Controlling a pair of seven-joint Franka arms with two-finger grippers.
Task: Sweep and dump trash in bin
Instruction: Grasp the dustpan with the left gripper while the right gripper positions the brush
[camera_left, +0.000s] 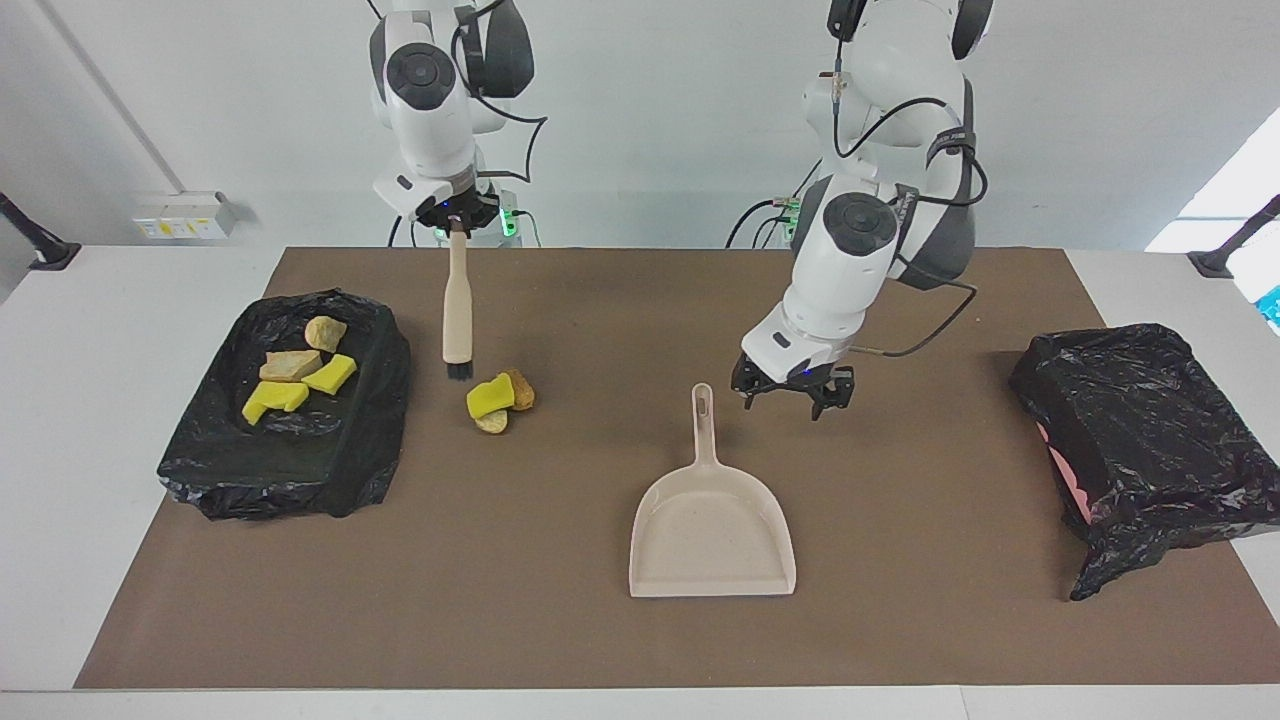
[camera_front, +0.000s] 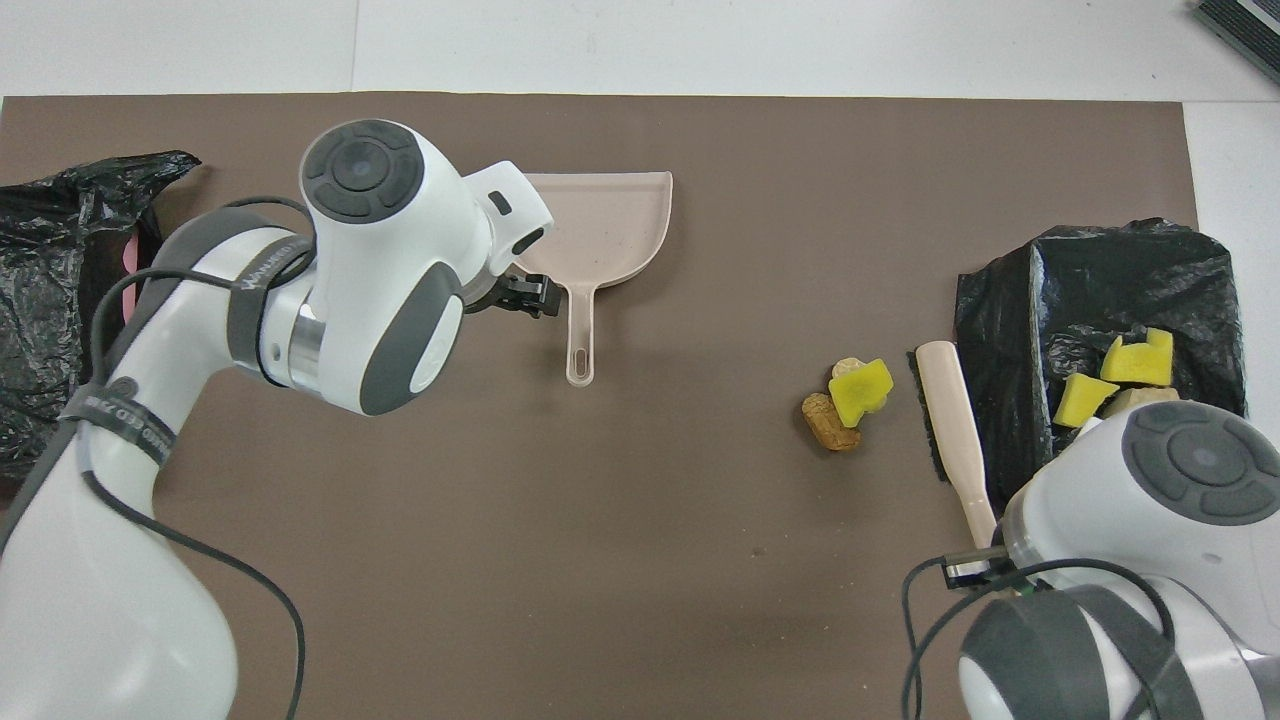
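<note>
Pincer of the right arm (camera_left: 458, 222) grips the top of a beige brush (camera_left: 457, 305), fingers closed on its handle; the brush hangs tilted with its dark bristles above the table (camera_left: 900, 620), just beside a small heap of trash (camera_left: 500, 402). That heap is three scraps, one yellow sponge piece and two tan to brown chunks, lying touching one another on the brown mat (camera_left: 560, 640). The brush hangs between this heap and a bin lined with a black bag (camera_left: 290, 420) at the right arm's end of the table, a stance that looks suited to pushing the heap toward the dustpan. Four more scraps (camera_left: 298, 378) already lie inside that bin. The left pincer (camera_left: 793, 392) hovers well above the table with its fingers spread and empty, near the handle of the beige dustpan (camera_left: 712, 520), likely about to take it. The dustpan lies flat, handle toward the robots. A second black-bagged bin (camera_left: 1140, 440) sits at the left arm's end of the table.
</note>
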